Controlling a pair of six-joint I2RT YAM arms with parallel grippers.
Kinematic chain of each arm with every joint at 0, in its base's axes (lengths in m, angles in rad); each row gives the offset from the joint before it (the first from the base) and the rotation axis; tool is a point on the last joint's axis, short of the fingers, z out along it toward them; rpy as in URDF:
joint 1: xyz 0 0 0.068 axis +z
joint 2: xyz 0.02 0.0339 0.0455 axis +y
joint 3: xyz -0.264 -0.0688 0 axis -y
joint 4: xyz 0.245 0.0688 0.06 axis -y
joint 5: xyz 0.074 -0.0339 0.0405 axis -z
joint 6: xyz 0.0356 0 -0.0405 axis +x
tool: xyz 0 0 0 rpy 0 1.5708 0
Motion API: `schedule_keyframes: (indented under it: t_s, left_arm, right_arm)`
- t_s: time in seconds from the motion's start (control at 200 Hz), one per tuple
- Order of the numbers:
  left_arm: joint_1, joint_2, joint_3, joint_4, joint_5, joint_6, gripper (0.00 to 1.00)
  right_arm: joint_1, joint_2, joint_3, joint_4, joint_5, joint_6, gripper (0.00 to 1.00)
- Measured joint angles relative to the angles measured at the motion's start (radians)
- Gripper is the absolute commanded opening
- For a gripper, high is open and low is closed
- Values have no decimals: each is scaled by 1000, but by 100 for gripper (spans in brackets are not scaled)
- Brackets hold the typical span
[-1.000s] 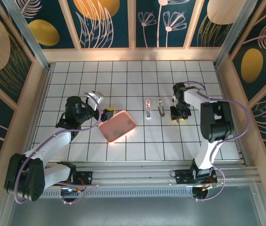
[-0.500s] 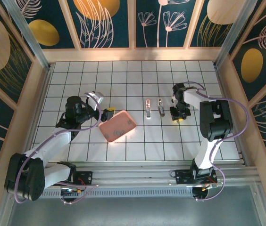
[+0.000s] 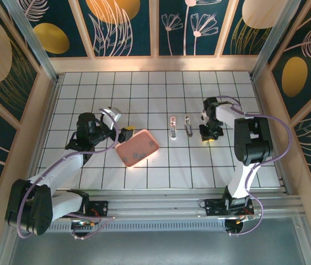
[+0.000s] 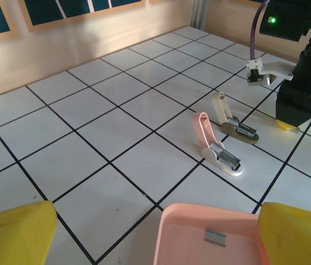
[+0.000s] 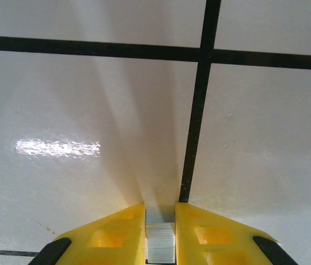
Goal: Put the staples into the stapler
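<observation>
The stapler (image 3: 172,127), whitish-pink, lies hinged open on the tiles near the middle; the left wrist view shows its lid raised (image 4: 217,152). My right gripper (image 3: 208,137) points down at the floor just right of it. In the right wrist view this gripper (image 5: 160,221) is shut on a short silver strip of staples (image 5: 160,243) pinched between the yellow fingers (image 5: 111,237). Another strip of staples (image 4: 215,237) lies in the pink tray (image 4: 169,232). My left gripper (image 3: 123,133) is open at the tray's left corner, nothing between its fingers (image 4: 12,234).
A second open stapler (image 3: 188,125), greyer, lies between the pink one and my right gripper; it is also in the left wrist view (image 4: 235,124). The pink tray (image 3: 147,138) sits left of both. Wooden walls ring the tiled floor.
My right gripper's fingers have closed onto the staple strip, staying at almost the same spot. The left arm, tray and staplers have not moved.
</observation>
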Motion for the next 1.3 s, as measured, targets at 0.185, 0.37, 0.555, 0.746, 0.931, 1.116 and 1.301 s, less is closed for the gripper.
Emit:
schedule_keyframes:
  t_s: [0.185, 0.37, 0.555, 0.746, 0.931, 1.116, 1.301]
  left_arm:
    - [0, 0, 0, 0, 0, 0, 94]
    - [0, 2, 0, 0, 0, -4, 94]
    - [0, 9, 0, 1, 0, -16, 94]
    - [0, 10, 0, 10, 1, -30, 94]
    - [0, 14, 0, 17, 2, -35, 94]
    - [0, 26, 0, 17, 5, -38, 94]
    - [0, 26, 0, 17, 5, -42, 94]
  right_arm:
    - [-2, -21, -16, 63, -2, 17, 19]
    - [11, -140, -99, 226, -24, 45, 18]
    - [78, -237, -193, 400, -32, 59, 18]
    - [149, -301, -271, 554, -52, 58, 18]
    - [169, -306, -303, 652, -74, 58, 18]
    - [169, -306, -315, 676, -81, 58, 18]
    - [170, -300, -317, 682, -81, 58, 18]
